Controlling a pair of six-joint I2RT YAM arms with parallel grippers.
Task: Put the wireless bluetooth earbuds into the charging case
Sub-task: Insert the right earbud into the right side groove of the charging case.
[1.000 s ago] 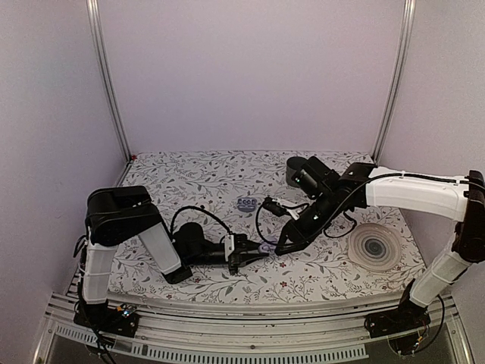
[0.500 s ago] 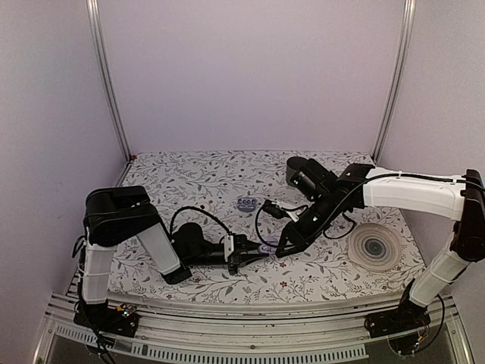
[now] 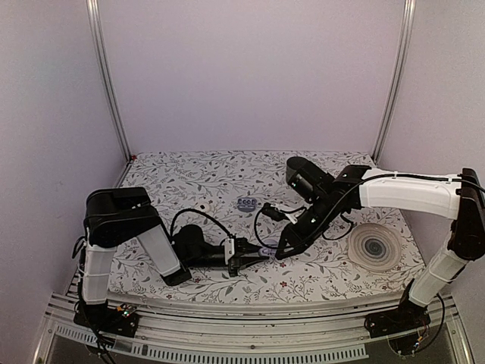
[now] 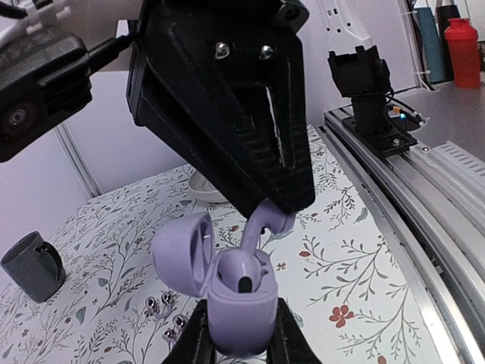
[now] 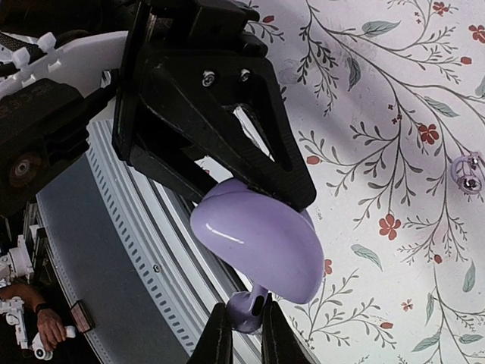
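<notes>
Right arm [image 3: 394, 189] has edged down, earbud [image 4: 260, 226] tip inside the charging case [image 4: 239, 307].

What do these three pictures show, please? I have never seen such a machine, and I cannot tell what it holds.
It is a robot: two arms bolted at the near edge of a table with a flowered cloth. The wide picture comes from a fixed camera above and behind them; the left arm is on the left, the right arm on the right. The other two come from a small camera on each wrist. The left jaws are shut on a lilac charging case, its lid open. The right jaws pinch one lilac earbud, its lower end at the case's opening. On the cloth lie a dark mug, a swirl-patterned disc and some small loose bits.
</notes>
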